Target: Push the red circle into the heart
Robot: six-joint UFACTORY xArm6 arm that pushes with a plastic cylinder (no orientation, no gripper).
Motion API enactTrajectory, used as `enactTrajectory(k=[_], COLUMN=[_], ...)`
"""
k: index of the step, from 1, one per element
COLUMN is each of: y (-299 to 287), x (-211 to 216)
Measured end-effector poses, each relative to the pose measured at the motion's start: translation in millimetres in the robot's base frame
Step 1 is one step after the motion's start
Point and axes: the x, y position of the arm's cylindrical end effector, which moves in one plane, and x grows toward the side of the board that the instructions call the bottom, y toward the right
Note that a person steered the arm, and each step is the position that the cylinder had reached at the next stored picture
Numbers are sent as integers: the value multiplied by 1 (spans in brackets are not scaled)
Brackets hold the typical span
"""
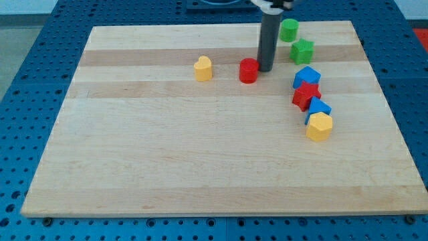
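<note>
Blue pegboard surrounds the pale wooden board (200, 161), the biggest thing in view. No jaws exist on this arm; the dark rod (269, 40) comes down from the view's top, and my tip (265, 69) sits just right of the red circle (249, 70), touching or nearly so. Left of the red circle, apart from it, lies the yellow heart (203, 68). Right of the red circle cluster a green circle (289, 29), green star (302, 51), blue block (307, 77), red star (306, 96), second blue block (318, 108) and yellow hexagon (319, 126).
</note>
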Motion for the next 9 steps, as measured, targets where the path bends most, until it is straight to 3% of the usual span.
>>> enactTrajectory(k=[1, 3, 5, 9], y=[-10, 44, 4, -98], x=[0, 19, 31, 3])
